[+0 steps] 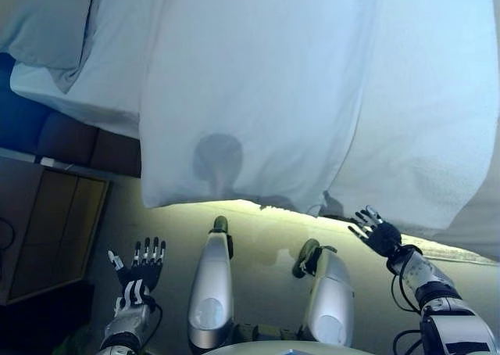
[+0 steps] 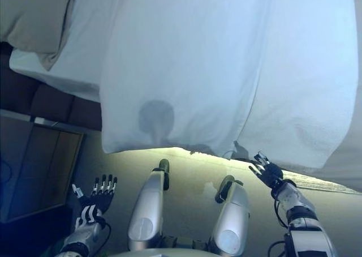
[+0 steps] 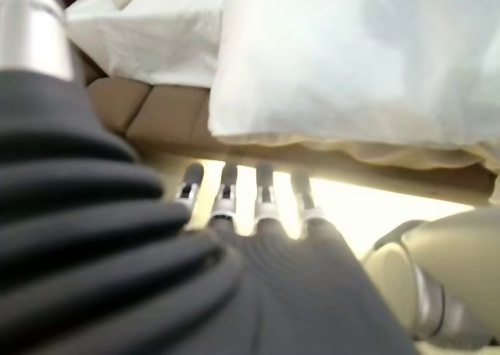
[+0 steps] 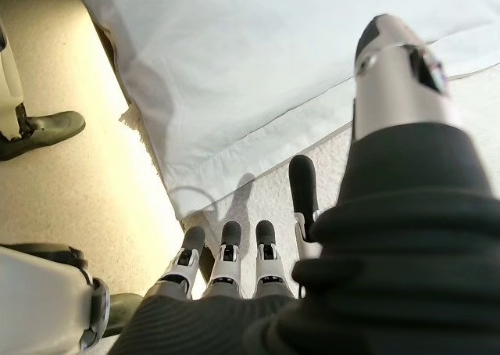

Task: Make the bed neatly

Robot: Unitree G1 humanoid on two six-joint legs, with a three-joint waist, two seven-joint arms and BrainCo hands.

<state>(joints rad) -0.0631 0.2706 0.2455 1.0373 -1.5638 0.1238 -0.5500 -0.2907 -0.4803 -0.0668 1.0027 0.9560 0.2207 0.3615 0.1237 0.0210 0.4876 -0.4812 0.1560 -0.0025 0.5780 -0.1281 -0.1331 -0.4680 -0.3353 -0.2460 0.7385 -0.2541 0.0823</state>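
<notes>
Just above the right hand hangs the low edge of the big white bed cover, running side to side. Fingers are spread, holding nothing. Left hand, also spread and empty, sits farther from the cover.

Cool bluish daylight washes the white duvet, with a round soft shadow on its hanging edge. The floor beneath glows yellow. Past the left fingers glare bleaches the floor; the near cover blurs.
</notes>
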